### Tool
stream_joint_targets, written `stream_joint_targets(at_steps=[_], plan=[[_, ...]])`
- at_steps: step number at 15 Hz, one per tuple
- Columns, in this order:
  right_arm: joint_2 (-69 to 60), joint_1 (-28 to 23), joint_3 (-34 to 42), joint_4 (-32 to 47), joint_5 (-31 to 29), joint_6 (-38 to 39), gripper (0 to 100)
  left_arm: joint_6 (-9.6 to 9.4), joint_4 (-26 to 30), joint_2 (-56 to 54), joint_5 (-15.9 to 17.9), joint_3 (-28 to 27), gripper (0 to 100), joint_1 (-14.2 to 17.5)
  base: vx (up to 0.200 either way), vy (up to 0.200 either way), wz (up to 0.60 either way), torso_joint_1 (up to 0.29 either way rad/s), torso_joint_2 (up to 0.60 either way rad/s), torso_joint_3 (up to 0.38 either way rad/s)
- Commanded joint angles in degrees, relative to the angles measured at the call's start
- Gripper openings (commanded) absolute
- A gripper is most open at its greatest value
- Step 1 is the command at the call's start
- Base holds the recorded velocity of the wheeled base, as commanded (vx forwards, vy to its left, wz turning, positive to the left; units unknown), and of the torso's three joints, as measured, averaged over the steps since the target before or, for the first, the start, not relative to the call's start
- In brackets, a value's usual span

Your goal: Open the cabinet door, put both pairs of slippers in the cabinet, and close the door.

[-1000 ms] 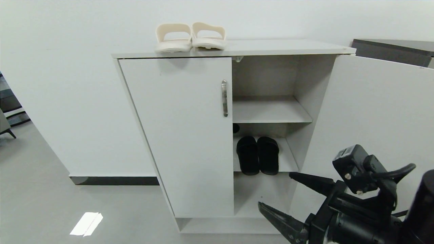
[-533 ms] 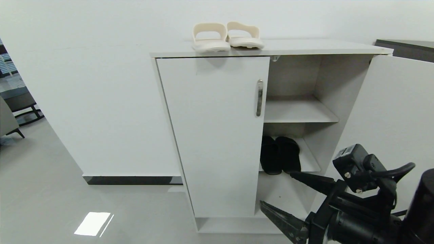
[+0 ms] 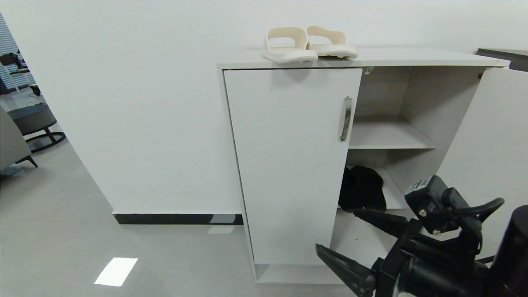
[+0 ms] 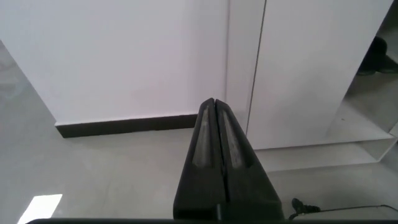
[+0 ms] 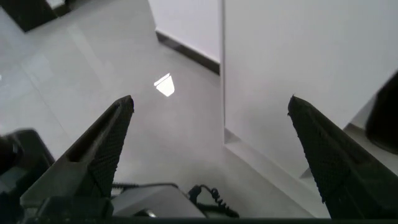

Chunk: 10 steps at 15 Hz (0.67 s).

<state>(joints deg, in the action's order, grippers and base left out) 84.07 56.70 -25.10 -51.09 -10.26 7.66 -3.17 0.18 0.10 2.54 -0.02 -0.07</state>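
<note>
A white cabinet (image 3: 412, 57) stands against the wall with its right door (image 3: 491, 152) swung open and its left door (image 3: 288, 165) shut. A cream pair of slippers (image 3: 309, 44) lies on the cabinet top. A black pair of slippers (image 3: 365, 187) rests on the lower shelf inside, partly hidden by the left door. My right gripper (image 3: 350, 237) hangs open and empty low in front of the cabinet's open side. In the left wrist view my left gripper (image 4: 214, 109) is shut and empty, pointing nearly level toward the cabinet's left door (image 4: 305, 68).
The upper shelf (image 3: 387, 136) inside is bare. Grey floor (image 3: 103, 247) spreads left of the cabinet, with a chair and a round dark table (image 3: 33, 119) at the far left. A dark counter (image 3: 503, 53) stands behind the cabinet on the right.
The head camera has turned left, so the cabinet has slid to the right in the picture. My right gripper holds the same pose, open.
</note>
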Motion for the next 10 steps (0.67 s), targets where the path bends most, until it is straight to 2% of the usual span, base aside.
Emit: stream_joint_targets(at_steps=[1, 2, 7, 10], plan=[[0.92, 0.08, 0.14, -0.06, -0.02, -0.01, 100, 1.24, -0.01, -0.01, 0.01, 0.02, 0, -0.01, 0.000, 0.000, 0.00, 0.000, 0.00, 0.000], [0.84, 0.08, 0.84, -0.06, -0.02, -0.01, 100, 2.47, -0.01, -0.01, -0.07, 0.02, 0, -0.01, 0.000, 0.000, 0.00, 0.000, 0.00, 0.000], [1.28, 0.17, 1.28, -0.94, -0.11, -1.59, 100, 2.55, -0.01, -0.01, -0.07, 0.02, 0, -0.01, 0.000, 0.000, 0.00, 0.006, -0.03, -0.016], [2.86, -0.10, 1.46, -1.82, -0.11, -1.42, 100, 2.55, -0.01, -0.01, -0.07, 0.02, 0, -0.01, 0.000, 0.000, 0.00, 0.045, -0.24, -0.248]])
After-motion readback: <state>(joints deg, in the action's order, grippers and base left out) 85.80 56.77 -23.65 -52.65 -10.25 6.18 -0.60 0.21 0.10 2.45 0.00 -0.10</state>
